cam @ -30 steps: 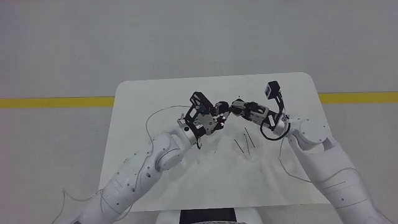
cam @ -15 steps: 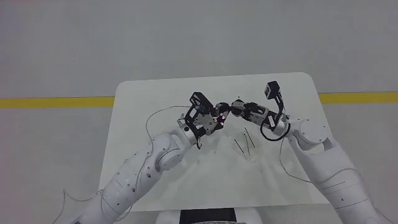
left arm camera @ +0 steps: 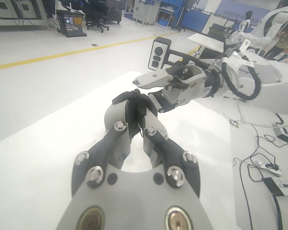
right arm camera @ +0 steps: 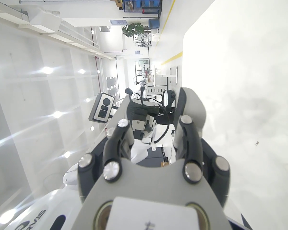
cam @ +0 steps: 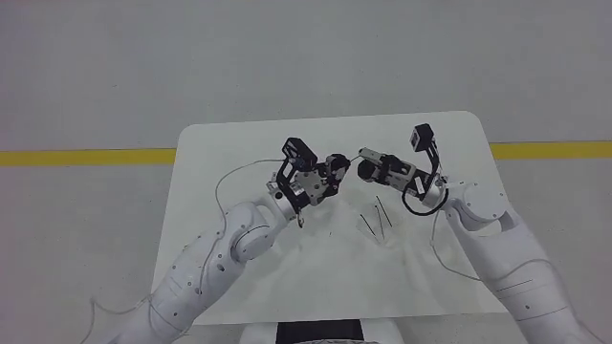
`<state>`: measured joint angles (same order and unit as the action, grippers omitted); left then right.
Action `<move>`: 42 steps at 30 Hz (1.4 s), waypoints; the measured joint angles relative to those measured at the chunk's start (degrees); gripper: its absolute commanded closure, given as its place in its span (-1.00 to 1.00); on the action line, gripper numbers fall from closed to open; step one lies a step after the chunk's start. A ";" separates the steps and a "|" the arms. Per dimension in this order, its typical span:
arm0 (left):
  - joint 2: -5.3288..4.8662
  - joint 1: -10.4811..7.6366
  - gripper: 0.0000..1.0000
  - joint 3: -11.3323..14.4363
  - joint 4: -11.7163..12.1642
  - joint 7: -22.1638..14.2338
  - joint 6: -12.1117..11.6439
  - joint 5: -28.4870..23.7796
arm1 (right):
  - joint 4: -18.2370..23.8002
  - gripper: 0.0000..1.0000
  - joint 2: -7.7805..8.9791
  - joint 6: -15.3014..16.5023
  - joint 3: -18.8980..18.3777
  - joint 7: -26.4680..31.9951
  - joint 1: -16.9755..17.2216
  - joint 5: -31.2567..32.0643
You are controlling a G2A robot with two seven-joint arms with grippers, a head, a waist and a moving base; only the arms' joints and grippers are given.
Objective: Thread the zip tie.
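Above the middle of the table, my left gripper (cam: 337, 164) (left arm camera: 134, 96) is shut on a thin black zip tie (left arm camera: 141, 126), whose strand shows between the fingers. My right gripper (cam: 363, 166) (right arm camera: 156, 101) faces it from a short gap away. It is open, with nothing between its fingers (right arm camera: 189, 107). The left wrist view shows the right gripper (left arm camera: 144, 88) just beyond my left fingertips with its jaws apart. Through the gap, the right wrist view shows the left gripper (right arm camera: 144, 112) farther off.
A few spare black zip ties (cam: 376, 218) lie on the white table (cam: 239, 277) below the right gripper. A small dark speck (cam: 331, 232) lies to their left. A thin white cable (cam: 229, 180) loops over the table's left part.
The two grippers were touching tip to tip; now they stand apart. The left arm has drawn back slightly to the left with the zip tie, and the right has opened its gripper.
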<state>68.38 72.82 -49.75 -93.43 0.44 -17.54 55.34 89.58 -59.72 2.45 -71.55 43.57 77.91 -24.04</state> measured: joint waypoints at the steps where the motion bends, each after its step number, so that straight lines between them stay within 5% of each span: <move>1: -0.06 0.18 1.00 -0.29 -0.08 -0.10 -0.32 -0.54 | 0.04 -1.00 0.03 0.09 -0.28 -0.03 0.11 0.04; 7: -0.58 1.11 1.00 -1.08 -1.28 -2.40 -2.00 -8.40 | -0.04 -1.00 0.51 2.70 -2.85 2.29 1.14 0.70; 13: -2.14 -0.23 1.00 -0.03 -2.76 -8.96 -1.94 -19.53 | -0.23 -1.00 1.22 8.14 -4.83 7.89 1.88 4.39; 16: -2.87 -1.33 1.00 -0.36 -2.67 -9.90 -1.94 -19.29 | -0.24 -1.00 1.22 8.10 -4.84 7.89 1.87 4.39; 24: -2.79 -1.03 1.00 -0.29 -2.64 -9.61 -1.94 -19.20 | -0.24 -1.00 1.22 8.07 -4.82 7.86 1.87 4.36; 27: -2.83 -0.53 1.00 -1.09 -1.99 -11.12 -1.95 -26.53 | -0.02 -1.00 1.27 9.12 -5.03 7.43 2.09 5.30; 33: -4.14 -0.03 1.00 -4.53 -0.81 -24.82 -1.94 -49.97 | -2.12 -1.00 1.98 16.42 -7.09 15.00 1.75 5.92; 42: -4.32 -0.44 1.00 -6.99 1.86 -43.52 -1.94 -70.06 | -4.15 -1.00 1.49 17.03 -7.13 29.13 -0.81 -0.70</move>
<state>64.06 72.37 -56.74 -91.57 -43.08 -19.48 -14.72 85.44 -58.23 19.48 -78.68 72.71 77.11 -24.74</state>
